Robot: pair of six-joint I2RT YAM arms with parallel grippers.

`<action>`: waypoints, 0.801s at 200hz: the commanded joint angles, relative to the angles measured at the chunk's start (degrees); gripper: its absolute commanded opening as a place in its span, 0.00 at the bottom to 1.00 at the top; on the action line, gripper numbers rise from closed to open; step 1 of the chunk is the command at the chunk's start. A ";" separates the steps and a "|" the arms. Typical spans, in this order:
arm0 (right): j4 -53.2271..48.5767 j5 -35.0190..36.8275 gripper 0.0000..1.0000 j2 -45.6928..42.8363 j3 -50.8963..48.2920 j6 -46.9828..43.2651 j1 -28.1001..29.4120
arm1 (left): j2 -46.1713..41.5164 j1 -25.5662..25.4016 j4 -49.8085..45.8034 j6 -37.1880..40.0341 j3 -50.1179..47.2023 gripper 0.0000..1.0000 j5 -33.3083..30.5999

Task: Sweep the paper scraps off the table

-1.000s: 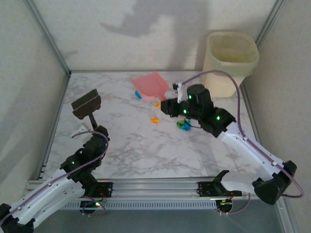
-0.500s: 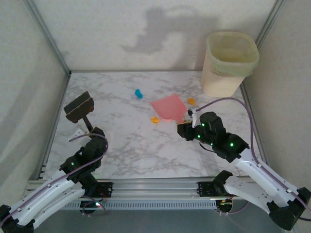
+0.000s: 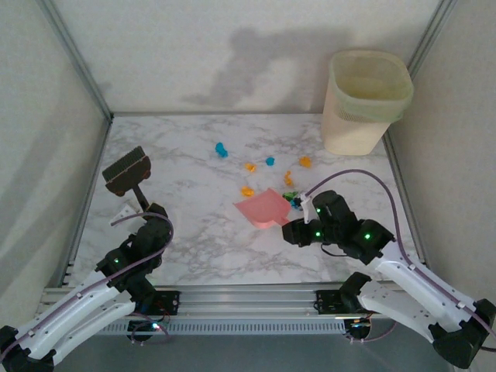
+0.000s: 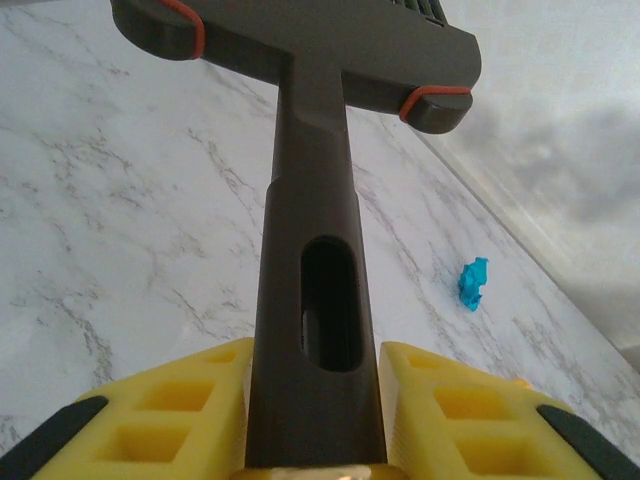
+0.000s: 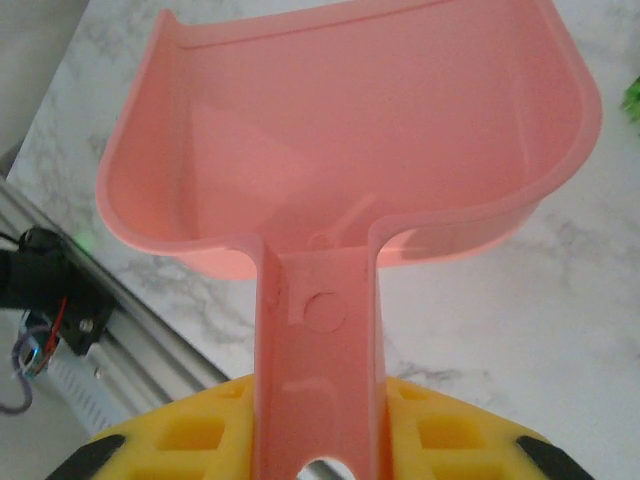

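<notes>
Several paper scraps lie on the table [image 3: 194, 232] in a loose cluster at the back middle: a blue one [image 3: 221, 149], orange ones [image 3: 249, 166] [image 3: 305, 162] and a green-blue bit [image 3: 294, 200] right beside the dustpan. My right gripper [image 3: 293, 231] [image 5: 320, 420] is shut on the handle of the pink dustpan [image 3: 262, 208] [image 5: 350, 130], whose empty pan points left over the table. My left gripper [image 3: 147, 213] [image 4: 315, 385] is shut on the handle of the dark brown brush [image 3: 127, 170] [image 4: 310, 270], head raised at the far left. A blue scrap [image 4: 471, 283] shows beyond the brush.
A cream bin [image 3: 364, 101] stands at the back right corner. A metal rail [image 3: 248, 298] runs along the near edge, and plain walls close in the left, back and right sides. A green scrap [image 5: 632, 95] sits at the dustpan's right rim.
My right arm has drawn the dustpan back from the far middle toward the near side, uncovering more scraps. The brush shifted slightly left, then held still.
</notes>
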 commanded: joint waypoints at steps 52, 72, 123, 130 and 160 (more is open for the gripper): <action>-1.73 15.52 0.00 13.05 3.41 -1.07 7.43 | 7.29 -0.25 2.22 4.13 6.03 0.00 7.50; -4.46 21.13 0.00 18.96 6.23 -2.02 10.05 | 10.74 -0.32 2.79 4.96 8.25 0.00 12.44; -1.61 23.27 0.00 21.63 4.96 -1.18 11.39 | 24.63 -0.36 3.84 10.45 18.20 0.00 24.43; -1.38 23.91 0.00 21.79 4.75 -0.79 11.40 | 26.38 -0.37 4.04 10.84 19.38 0.00 25.39; 1.43 24.62 0.00 21.84 2.28 0.77 11.40 | 32.30 -0.50 6.81 11.76 22.84 0.00 31.98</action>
